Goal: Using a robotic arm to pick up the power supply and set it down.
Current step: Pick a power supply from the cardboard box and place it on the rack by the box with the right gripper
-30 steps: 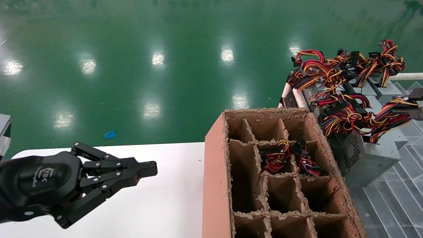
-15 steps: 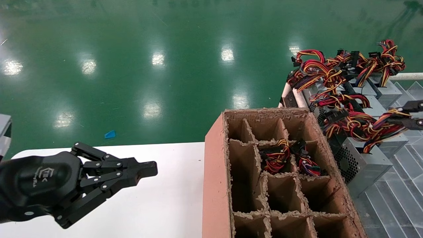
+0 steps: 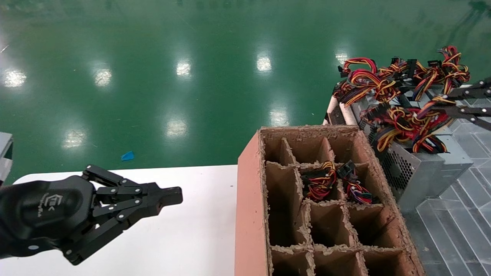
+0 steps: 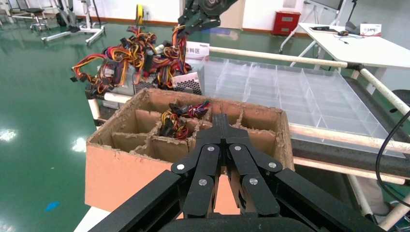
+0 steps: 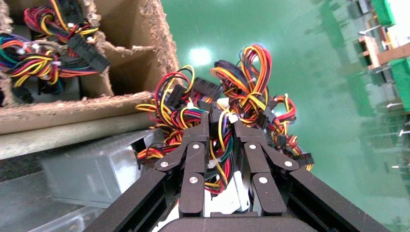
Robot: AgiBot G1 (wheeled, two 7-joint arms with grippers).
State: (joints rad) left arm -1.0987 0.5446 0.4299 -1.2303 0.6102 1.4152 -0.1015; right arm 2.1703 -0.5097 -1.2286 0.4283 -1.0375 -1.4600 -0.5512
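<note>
Fig. legend, read near to far from the working tool. We take the right gripper (image 5: 221,126) as ref. pt: its two black fingers (image 5: 200,126) are pinched on the wire bundle (image 5: 227,104) of the power supply (image 3: 416,170), red/yellow/orange leads bunched between them. Just below the fingers hangs the grey metal case w/ perforated side; in the head view it looks tilted, beside the other grey units, w/ the clear tray (image 3: 458,226) under it. We can't tell if it is fully clear of its neighbours.

Next out from the gripper, the cardboard divider box (image 3: 251,203) stands close alongside. Two neighbouring middle cells each hold a bundle of wires (image 3: 324,184); the cells nearer the robot look vacant.

Farther off, well apart from the work, the left gripper (image 3: 168,197) hovers over the white table (image 3: 191,237), fingers pressed together, holding nothing; we judge it parked.

Step in hand, as we judge: lift/carry phase, hold by wires only. Next move calls for a slow transfer toward a free cell, case squared to the opening before lowering; load may swing or slip on the cable hold.
</note>
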